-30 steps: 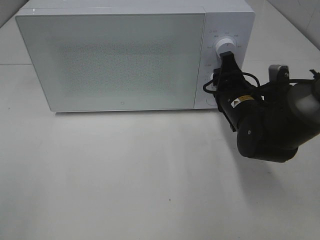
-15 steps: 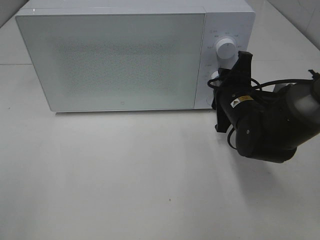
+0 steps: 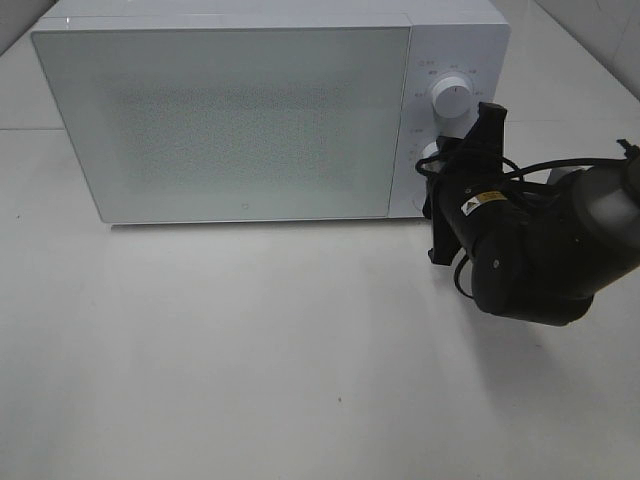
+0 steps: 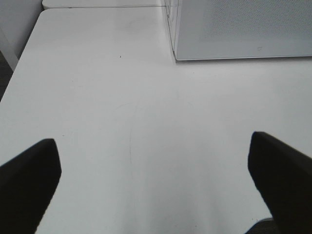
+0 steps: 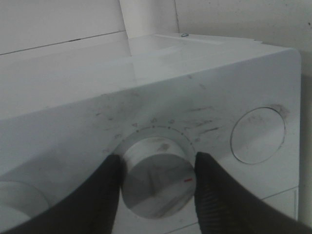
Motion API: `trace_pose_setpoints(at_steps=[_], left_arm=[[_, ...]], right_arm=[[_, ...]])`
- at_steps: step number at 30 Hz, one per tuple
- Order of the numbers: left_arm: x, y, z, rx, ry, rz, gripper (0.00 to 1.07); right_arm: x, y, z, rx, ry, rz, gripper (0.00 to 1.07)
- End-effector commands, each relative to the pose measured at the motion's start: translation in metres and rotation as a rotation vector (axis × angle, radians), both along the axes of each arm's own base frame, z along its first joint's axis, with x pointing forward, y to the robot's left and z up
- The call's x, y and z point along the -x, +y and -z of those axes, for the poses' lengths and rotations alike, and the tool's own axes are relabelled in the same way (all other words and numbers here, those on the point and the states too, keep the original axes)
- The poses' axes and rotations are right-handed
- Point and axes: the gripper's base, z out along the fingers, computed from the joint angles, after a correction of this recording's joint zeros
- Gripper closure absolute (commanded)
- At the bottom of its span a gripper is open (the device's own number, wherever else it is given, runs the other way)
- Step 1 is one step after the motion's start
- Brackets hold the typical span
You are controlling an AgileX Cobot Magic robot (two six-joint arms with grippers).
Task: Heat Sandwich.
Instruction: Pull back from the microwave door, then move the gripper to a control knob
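Observation:
The white microwave stands at the back of the table with its frosted door shut. The sandwich is hidden; none of the views show it. My right gripper is rolled to a slant at the control panel and is shut on the lower knob. In the right wrist view its black fingers press both sides of that knob, which carries a small red mark. My left gripper is open above bare table, short of the microwave's front corner, with nothing between its fingers.
Above the held knob sits the upper knob. A round button lies beside the held knob on the panel. The white table stretches in front of the microwave. The right arm's dark bulk hangs over the table's right side.
Within the last second my right gripper has rolled around the lower knob, its fingers going from upright to slanted. It has held still for the last half second. The left arm has not moved.

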Motion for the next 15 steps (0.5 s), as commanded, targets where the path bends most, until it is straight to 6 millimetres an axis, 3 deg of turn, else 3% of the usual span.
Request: trace_pose_setpoints(at_steps=[1,9,15], left_arm=[[0.0007,-0.0004,0.0008,0.007,-0.017,-0.003,0.07],[0.0007,-0.0004,0.0008,0.007,-0.017,-0.003,0.07],[0.0007,-0.0004,0.0008,0.007,-0.017,-0.003,0.07]], right_arm=[[-0.0054,-0.0107,-0.0194,-0.013,-0.179,0.101,0.89],[-0.0053,-0.0094,-0.0188,-0.01,-0.173,0.085,0.84],[-0.0053,-0.0095,-0.0193,-0.008,-0.179,0.086,0.66]])
